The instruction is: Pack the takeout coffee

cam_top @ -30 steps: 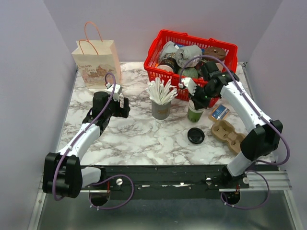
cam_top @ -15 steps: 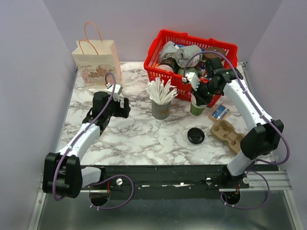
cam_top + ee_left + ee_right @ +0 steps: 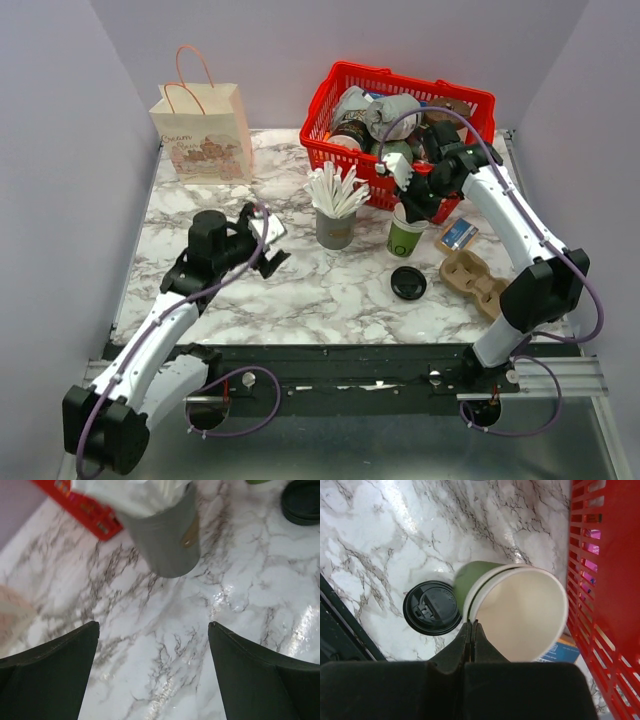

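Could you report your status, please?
Left gripper open, empty. Right gripper shut on rim of lidless dark-green paper cup. Round black plastic lid loose beside it. Lidded coffee not made out.

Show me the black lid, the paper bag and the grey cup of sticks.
black lid (image 3: 408, 283), top view, its centre
paper bag (image 3: 203, 140), top view, printed front
grey cup (image 3: 335, 231), top view, side wall

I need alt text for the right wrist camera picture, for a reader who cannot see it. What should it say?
The right gripper, shut, pinches the rim of a lidless green paper cup with a pale inside, seen from above. A black lid lies on the marble table beside the cup, and a red basket fills the right edge.
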